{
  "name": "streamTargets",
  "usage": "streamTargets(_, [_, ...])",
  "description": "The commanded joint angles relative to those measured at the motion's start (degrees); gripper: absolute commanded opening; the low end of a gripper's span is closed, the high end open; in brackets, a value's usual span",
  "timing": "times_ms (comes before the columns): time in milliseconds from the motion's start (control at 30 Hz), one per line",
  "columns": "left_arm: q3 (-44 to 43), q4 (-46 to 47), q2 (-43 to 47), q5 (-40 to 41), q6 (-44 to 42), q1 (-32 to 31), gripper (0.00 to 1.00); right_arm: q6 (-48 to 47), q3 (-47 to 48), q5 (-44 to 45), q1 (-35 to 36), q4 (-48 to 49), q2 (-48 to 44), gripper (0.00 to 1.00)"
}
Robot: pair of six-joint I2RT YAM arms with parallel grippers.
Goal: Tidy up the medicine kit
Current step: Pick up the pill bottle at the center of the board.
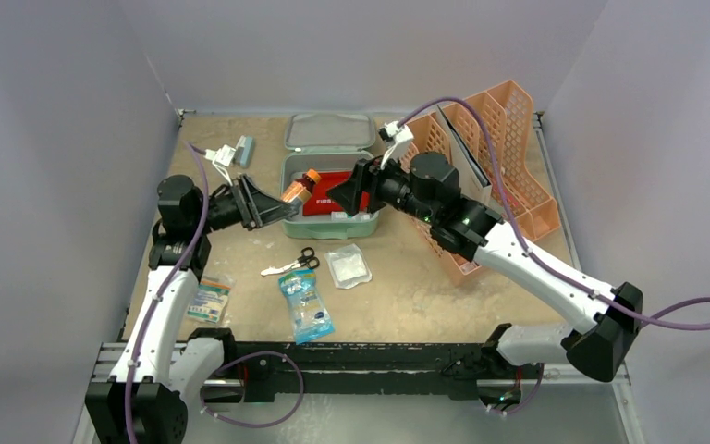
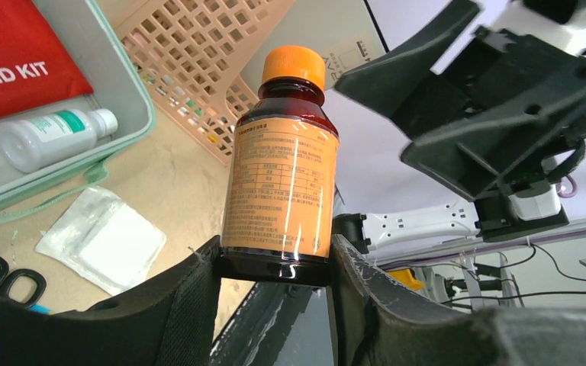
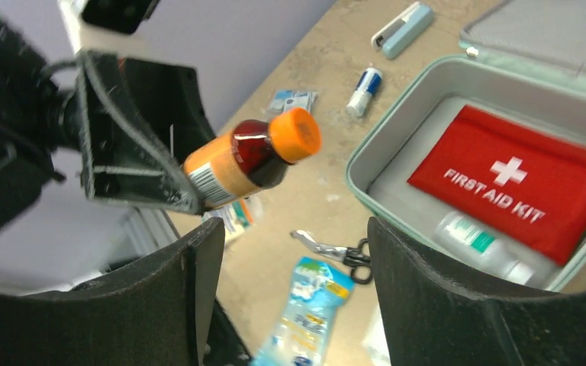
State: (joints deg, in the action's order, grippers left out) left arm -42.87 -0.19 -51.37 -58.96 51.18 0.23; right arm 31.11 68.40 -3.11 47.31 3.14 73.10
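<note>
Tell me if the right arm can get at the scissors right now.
Probably yes. The right gripper is open and empty, and the scissors lie uncovered on the table just in front of the green box. The left gripper, holding the bottle, hangs close by and might crowd it.

I see my tan counter (image 1: 407, 296) carrying the medicine kit (image 1: 333, 228), with scissors (image 1: 298, 262), gauze packet (image 1: 348, 266) and blue pouch (image 1: 306, 305) just nearer me, peach rack (image 1: 508, 139) to its right.
</note>
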Motion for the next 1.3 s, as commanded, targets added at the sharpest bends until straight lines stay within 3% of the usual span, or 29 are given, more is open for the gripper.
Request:
streamTargets(0, [-2.8,-3.5,-1.3,-3.0,-4.4,0.1,0.11,-25.4,7.1,-10.1,0.0,-8.2,-1.3,0.73])
streamTargets(167, [-4.3,-14.9,-1.6,0.6,-11.1,0.2,0.12,-46.4,11.6,-15.6,0.0,-16.6,0.2,0.74])
streamTargets(367, [-4.4,-17.3,-1.9,0.4,-11.2,-1.8,0.13,-62.0,8.6,-20.0,0.1,-11.3,-1.5,0.77])
streamTargets(467, [-4.6,-18.2,-2.1,0.3,-11.5,-3.0,0.14,-69.0,11.1,-21.5,0.2,-15.1,0.4,0.77])
streamTargets(667, [-6.6,-22.5,-2.6,0.2,-13.6,-5.0,0.15,-78.2,15.4,-24.0,2.5,-23.5,4.4,0.77])
streamTargets(800, [-7.0,-23.4,-2.5,-0.7,-14.0,-5.6,0.15,-83.8,15.6,-18.1,7.5,-26.5,6.8,0.79])
streamTargets(1267, [-8.6,-28.3,-3.4,-4.4,-16.9,-5.6,0.17,-92.2,17.4,-8.6,13.1,-24.8,13.8,0.74])
